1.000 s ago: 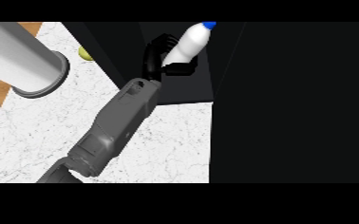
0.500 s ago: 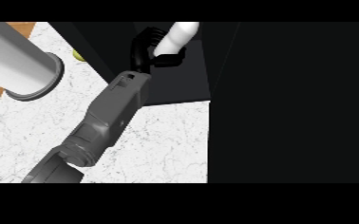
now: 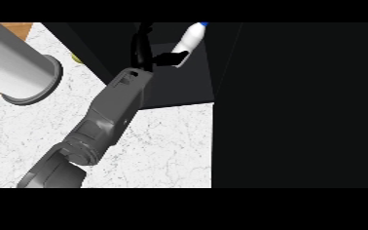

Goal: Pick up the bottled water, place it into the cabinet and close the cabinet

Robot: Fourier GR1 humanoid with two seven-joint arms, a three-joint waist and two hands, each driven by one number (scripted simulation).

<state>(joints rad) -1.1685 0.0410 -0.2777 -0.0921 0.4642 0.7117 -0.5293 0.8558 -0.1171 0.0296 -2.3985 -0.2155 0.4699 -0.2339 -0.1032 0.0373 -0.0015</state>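
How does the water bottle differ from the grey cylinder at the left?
The water bottle is white with a blue cap, slim and tapered; the grey cylinder is metallic grey, much wider, with a flared rim. The bottle sits tilted inside the dark cabinet, with the hand at it; the cylinder stands on the marble counter, untouched. Both are round-bodied and partly cut off by the view's edge.

Boxy grey forearm (image 3: pixel 108 119), black hand (image 3: pixel 147 53), slim fingers

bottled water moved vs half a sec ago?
Yes. The bottled water, let go by the hand, has shifted right against the grey cylinder on the counter, and its blue cap shows again.
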